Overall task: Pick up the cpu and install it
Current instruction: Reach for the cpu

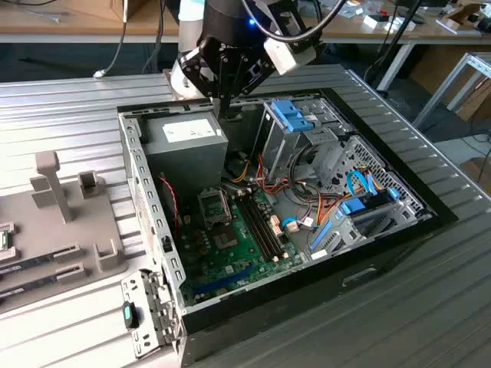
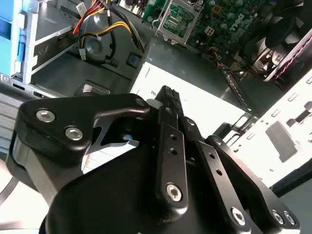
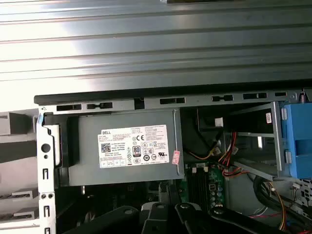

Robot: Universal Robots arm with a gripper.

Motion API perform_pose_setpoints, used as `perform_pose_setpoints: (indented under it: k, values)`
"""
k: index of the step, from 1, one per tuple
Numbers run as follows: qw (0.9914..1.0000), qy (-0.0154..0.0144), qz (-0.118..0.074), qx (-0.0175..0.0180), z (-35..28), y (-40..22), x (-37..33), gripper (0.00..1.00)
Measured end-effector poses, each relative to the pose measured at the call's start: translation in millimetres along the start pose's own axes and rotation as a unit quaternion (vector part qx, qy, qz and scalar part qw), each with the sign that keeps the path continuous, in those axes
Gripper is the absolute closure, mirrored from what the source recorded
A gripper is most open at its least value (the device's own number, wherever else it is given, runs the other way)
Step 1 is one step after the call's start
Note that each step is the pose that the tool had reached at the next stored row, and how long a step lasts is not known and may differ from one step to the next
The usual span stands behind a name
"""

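My gripper (image 1: 228,113) hangs over the back of the open computer case (image 1: 146,230), just above the grey power supply (image 1: 188,142). In the second wrist view its black fingers (image 2: 168,105) stand close together, and nothing is pinched at their tips. The silver socket frame (image 1: 215,205) on the green motherboard (image 1: 245,245) lies lower in the case, towards the exterior view's front. The same socket frame (image 2: 178,19) appears in the second wrist view beyond the fingertips. The first wrist view looks down on the power supply (image 3: 126,146).
Orange and yellow cables (image 1: 265,180) and blue drive brackets (image 1: 291,115) fill the case towards the exterior view's right. A grey fixture tray (image 1: 69,222) with upright posts sits on the ribbed metal table (image 1: 69,107) at the exterior view's left. A fan (image 2: 287,29) stands near the motherboard.
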State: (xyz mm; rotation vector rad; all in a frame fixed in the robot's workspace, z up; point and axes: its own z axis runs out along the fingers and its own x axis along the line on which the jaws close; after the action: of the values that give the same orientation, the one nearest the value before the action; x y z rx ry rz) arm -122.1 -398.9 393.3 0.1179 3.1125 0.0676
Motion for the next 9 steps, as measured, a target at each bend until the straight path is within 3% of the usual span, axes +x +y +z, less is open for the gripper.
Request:
perform_pose_setpoints:
  k: [9]
  values:
    - [1.0,0.0,0.0,0.0,-0.2,-0.6,7.3,0.89]
